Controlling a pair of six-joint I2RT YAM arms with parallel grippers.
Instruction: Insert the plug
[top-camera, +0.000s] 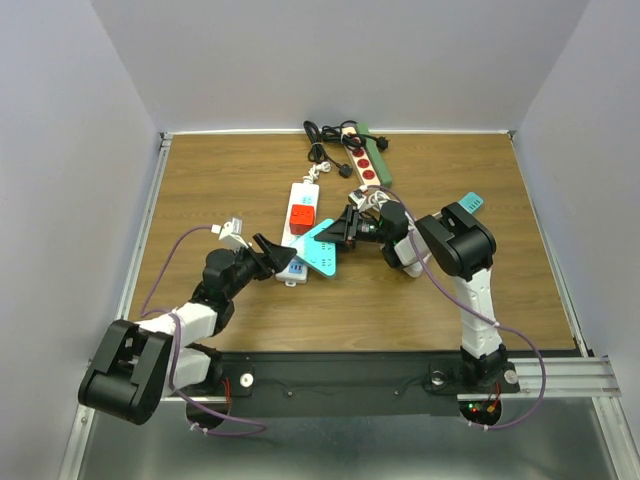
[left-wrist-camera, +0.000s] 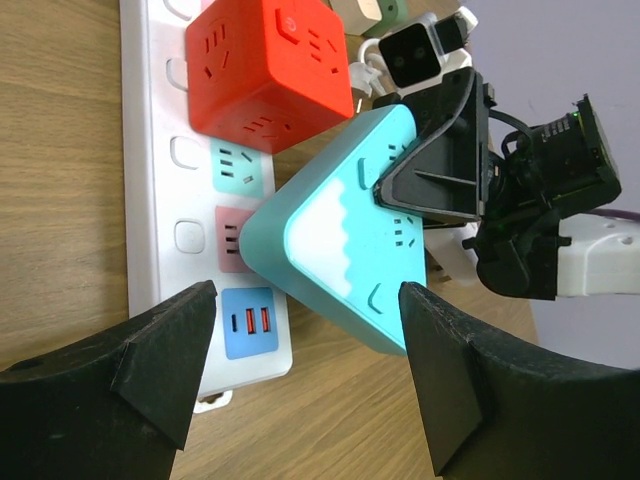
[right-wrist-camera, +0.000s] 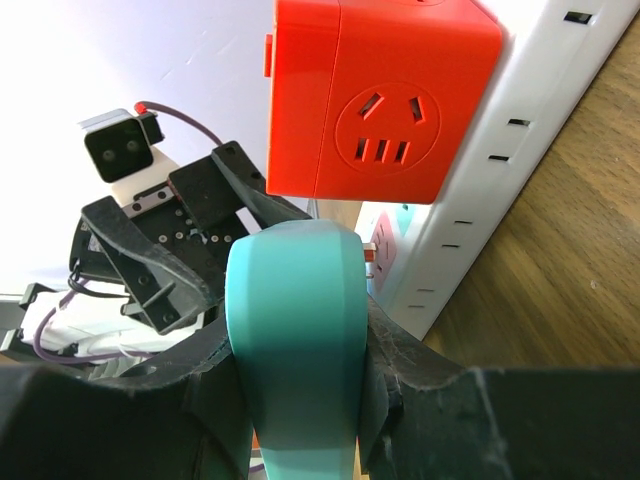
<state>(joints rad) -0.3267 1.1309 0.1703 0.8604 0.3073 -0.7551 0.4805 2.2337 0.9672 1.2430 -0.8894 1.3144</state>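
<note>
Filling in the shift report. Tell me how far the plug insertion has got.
Done: the right claw is shut on the teal adapter, and a red cube already sits on the white power strip.
In hand: the teal adapter hangs tilted over the strip's sockets near the red cube; the left claw is open, holding nothing.
Left: line it up and press it into the strip.
</note>
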